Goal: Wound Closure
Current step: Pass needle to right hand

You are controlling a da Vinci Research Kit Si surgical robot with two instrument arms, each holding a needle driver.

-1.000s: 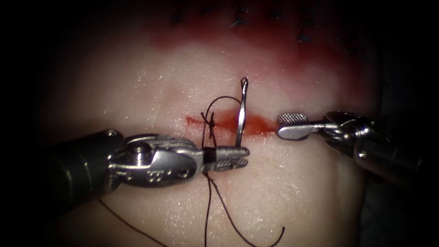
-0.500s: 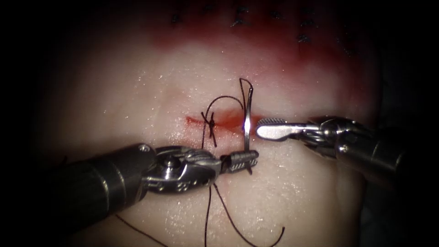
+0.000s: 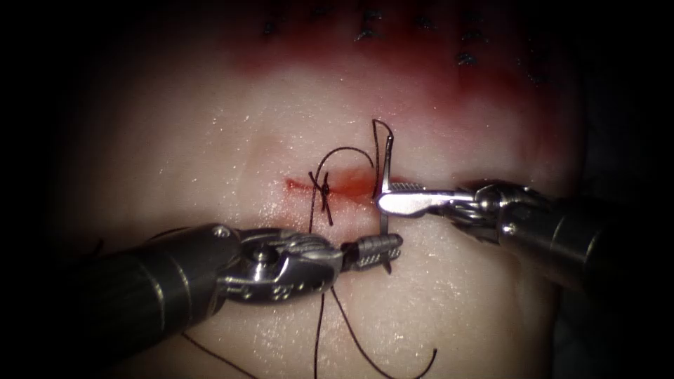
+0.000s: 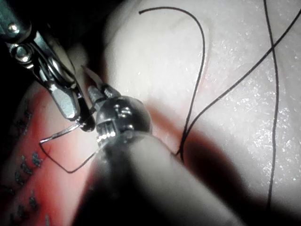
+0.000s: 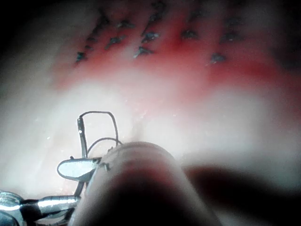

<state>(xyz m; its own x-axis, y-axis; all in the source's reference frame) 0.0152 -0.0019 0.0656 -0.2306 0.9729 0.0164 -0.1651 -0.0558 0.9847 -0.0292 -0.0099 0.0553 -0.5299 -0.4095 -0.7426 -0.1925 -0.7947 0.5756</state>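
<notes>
The left hand [image 3: 382, 251] is gripping the needle [image 3: 383, 184] near its pointed end, just below the cut [image 3: 337, 187]. The right hand [image 3: 387, 198] has been moving in from the right and is now clenching around the needle's middle. The needle is standing free of the tissue [image 3: 435, 309], thread [image 3: 319, 319] trailing from it. This looks like a needle handover; the left hand should let go next.

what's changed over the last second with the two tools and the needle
The right tool moved left along the cut to the needle and its jaws closed on the needle's middle. The left tool slid right and a little lower, keeping its grip near the needle's lower end. The needle stays upright, out of the tissue. The knot and thread lie as before.
</notes>
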